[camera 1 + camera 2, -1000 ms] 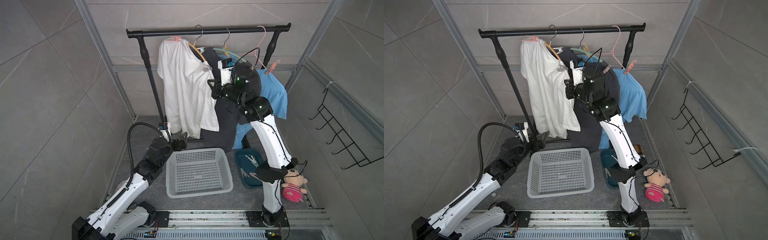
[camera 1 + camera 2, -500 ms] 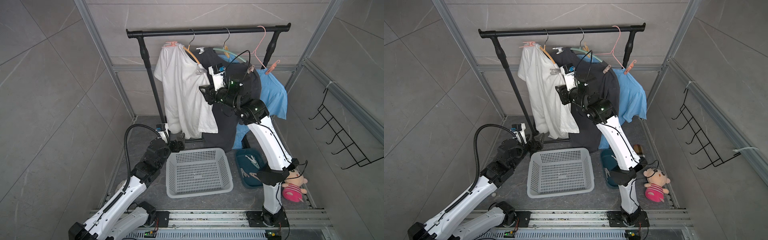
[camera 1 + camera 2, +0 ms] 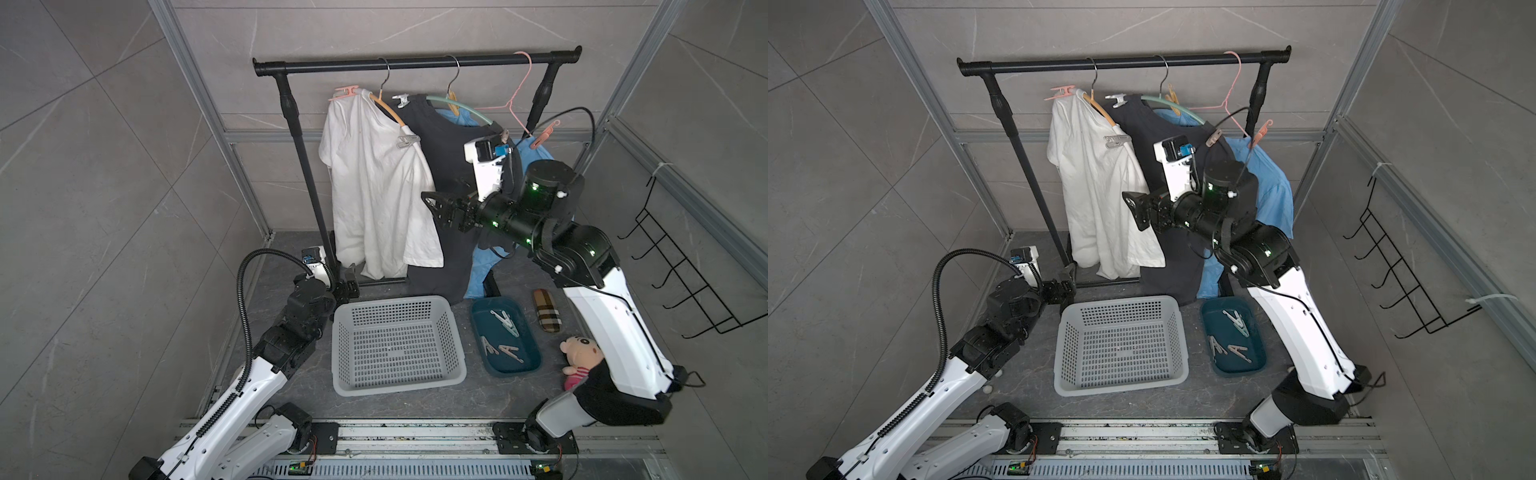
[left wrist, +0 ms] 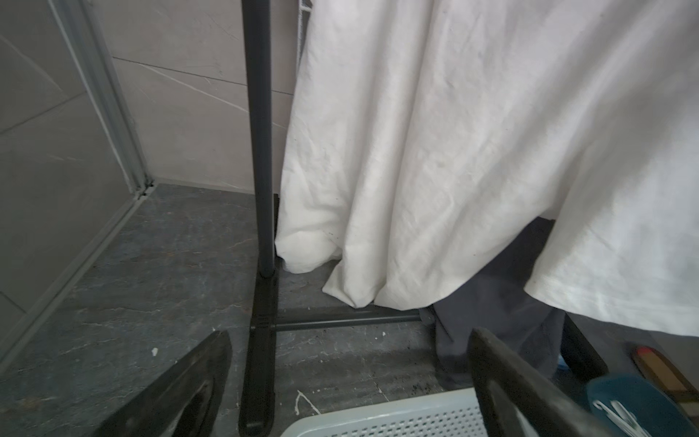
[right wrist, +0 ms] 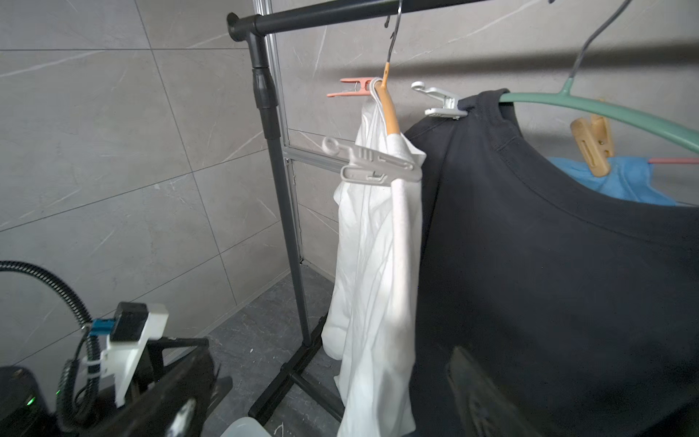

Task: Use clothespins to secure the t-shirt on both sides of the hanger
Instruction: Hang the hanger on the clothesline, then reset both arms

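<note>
Right wrist view: grey clothespin [image 5: 372, 166] clamped on the near shoulder of the white t-shirt [image 5: 374, 265], over hanger [image 5: 389, 109].
Pink clothespin [image 5: 350, 87]: clipped at far shoulder.
Right gripper [image 3: 434, 208]: jaws apart, empty, beside t-shirt.
Left gripper [image 4: 348, 363]: jaws apart, empty, low by rack [image 4: 261, 151] foot.

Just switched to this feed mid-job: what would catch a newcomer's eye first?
The white t-shirt on the black rack stands out, with a grey clothespin on its near shoulder and a pink clothespin on the far one. The right gripper hangs open beside it, holding nothing. Below sit a grey basket and a teal tray of spare clothespins.
</note>
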You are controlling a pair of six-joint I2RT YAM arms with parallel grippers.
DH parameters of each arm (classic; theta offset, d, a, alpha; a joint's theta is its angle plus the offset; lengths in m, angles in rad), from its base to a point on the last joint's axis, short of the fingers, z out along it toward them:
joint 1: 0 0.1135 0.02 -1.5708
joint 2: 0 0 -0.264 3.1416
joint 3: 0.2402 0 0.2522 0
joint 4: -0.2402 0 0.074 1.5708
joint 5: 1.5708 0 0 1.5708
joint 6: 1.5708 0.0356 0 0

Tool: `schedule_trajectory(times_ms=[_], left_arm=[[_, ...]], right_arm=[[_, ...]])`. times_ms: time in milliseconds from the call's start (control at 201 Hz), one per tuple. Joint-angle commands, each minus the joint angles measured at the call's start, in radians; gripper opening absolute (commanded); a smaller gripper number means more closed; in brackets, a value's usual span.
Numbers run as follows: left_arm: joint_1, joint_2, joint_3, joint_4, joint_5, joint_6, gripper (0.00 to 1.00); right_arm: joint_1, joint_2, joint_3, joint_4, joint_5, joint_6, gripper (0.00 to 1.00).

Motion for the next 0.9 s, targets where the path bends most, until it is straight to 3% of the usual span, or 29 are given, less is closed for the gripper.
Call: schedule_trajectory(times_ms=[0, 199, 289, 393, 503, 607, 692, 796, 891], left_arm=[[0.003, -0.025, 0.003, 0.013, -0.111, 0.069, 1.0], [0.012, -0.046, -0.137, 0.128, -0.321, 0.149, 1.0], [0.021, -0.021, -0.222, 0.251, -0.403, 0.257, 1.0], [0.066, 0.037, -0.289, 0.313, -0.491, 0.256, 1.0], [0.159, 0.078, -0.374, 0.359, -0.431, 0.202, 1.0], [0.246, 0.086, -0.498, 0.502, -0.308, 0.182, 1.0], [0.284, 0.1, -0.549, 0.549, -0.28, 0.155, 1.0], [0.295, 0.137, -0.562, 0.561, -0.217, 0.189, 1.0], [0.313, 0.215, -0.605, 0.686, -0.193, 0.211, 1.0]], right_arm=[[0.004, -0.177, -0.225, 0.08, 0.061, 0.022, 0.99], [0.004, -0.509, -0.791, 0.274, 0.23, 0.001, 0.99], [0.004, -0.601, -1.029, 0.369, 0.333, -0.033, 0.99], [0.004, -0.654, -1.329, 0.526, 0.482, -0.062, 0.99], [0.004, -0.639, -1.545, 0.692, 0.641, -0.037, 1.0], [0.002, -0.591, -1.65, 0.82, 0.697, -0.095, 1.0], [-0.006, -0.519, -1.7, 0.916, 0.774, -0.135, 0.99], [-0.028, -0.426, -1.775, 1.071, 0.804, -0.154, 0.99], [-0.065, -0.392, -1.835, 1.169, 0.773, -0.148, 1.0]])
